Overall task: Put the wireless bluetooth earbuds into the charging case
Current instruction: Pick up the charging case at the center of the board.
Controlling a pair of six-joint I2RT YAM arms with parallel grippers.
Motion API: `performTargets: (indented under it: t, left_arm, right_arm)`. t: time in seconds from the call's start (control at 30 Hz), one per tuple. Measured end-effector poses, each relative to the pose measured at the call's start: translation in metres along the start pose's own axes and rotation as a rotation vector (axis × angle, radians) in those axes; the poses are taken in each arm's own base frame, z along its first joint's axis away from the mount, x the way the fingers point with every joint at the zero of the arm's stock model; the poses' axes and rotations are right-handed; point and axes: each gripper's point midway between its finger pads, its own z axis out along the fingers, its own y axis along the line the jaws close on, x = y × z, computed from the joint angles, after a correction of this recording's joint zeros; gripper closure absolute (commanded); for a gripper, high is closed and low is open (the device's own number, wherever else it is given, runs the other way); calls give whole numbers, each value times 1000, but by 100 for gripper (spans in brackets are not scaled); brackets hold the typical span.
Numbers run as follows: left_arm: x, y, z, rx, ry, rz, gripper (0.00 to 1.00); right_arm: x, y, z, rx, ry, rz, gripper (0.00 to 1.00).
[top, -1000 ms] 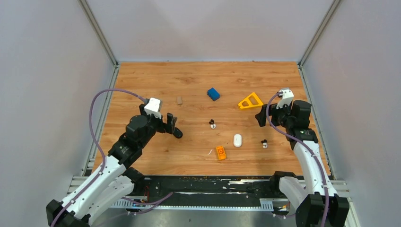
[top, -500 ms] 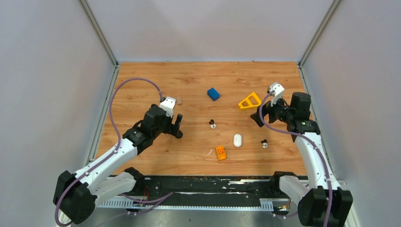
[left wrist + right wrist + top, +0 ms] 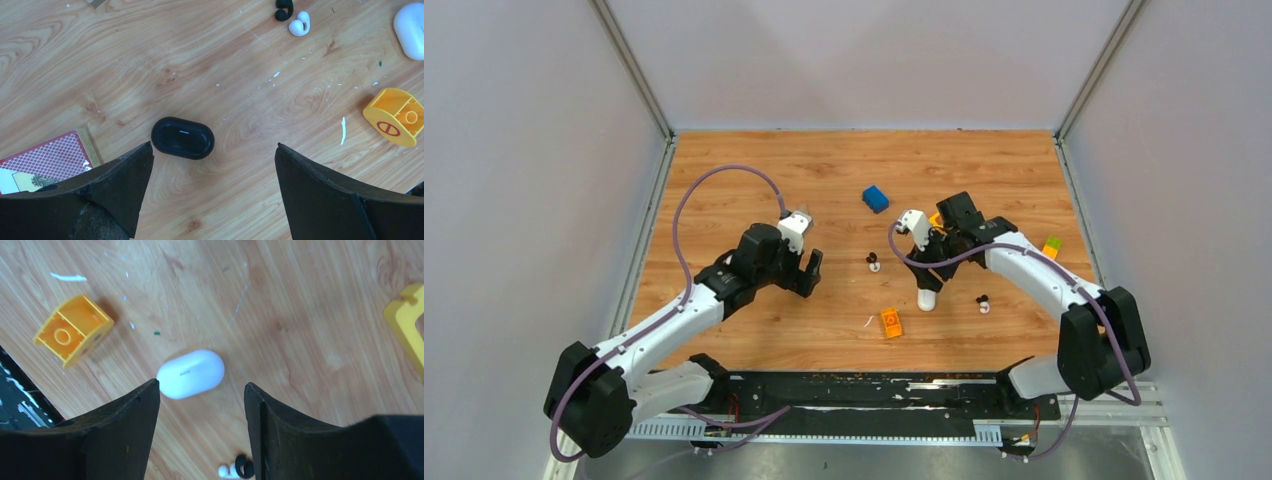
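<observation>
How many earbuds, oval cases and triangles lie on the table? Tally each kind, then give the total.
Earbuds: 4
Oval cases: 2, white case and black case
Triangles: 1
Total: 7

Right pincer (image 3: 928,281) is hanging right over the white charging case (image 3: 926,300), which is sitting on the wood surface (image 3: 754,170). Two earbuds are lying off to that pincer's left and the other two earbuds to its right. An orange block (image 3: 891,322) is sitting near its left side, toward the bases. Left pincer (image 3: 808,278) is hovering well apart, further left.
</observation>
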Motion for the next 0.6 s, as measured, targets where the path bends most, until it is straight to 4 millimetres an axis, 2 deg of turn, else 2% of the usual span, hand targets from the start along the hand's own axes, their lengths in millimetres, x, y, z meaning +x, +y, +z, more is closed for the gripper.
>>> performTargets:
  t: [0.1,0.17,0.3,0.4,0.43,0.53,0.6]
  left_arm:
    - [0,0,0,0,1,-1,2]
    - [0,0,0,0,1,-1,2]
    - [0,0,0,-2,1,-4,0]
    - [0,3,0,-18,0,-9,0]
    - [0,5,0,-29,-2,-11,0]
    - [-2,10,-1,-63,-9,-17,0]
    - [-2,13,-1,-75,-12,-17,0]
  right_arm:
    - [17,2,-5,42,48,-6,37]
    - [21,1,-10,62,64,-4,35]
    - [25,-1,-11,87,82,30,12]
    - [27,0,-10,84,103,101,6]
    - [26,-1,-10,82,108,128,10]
    - [19,-3,-8,83,118,194,29]
    - [16,-6,-6,93,122,243,32]
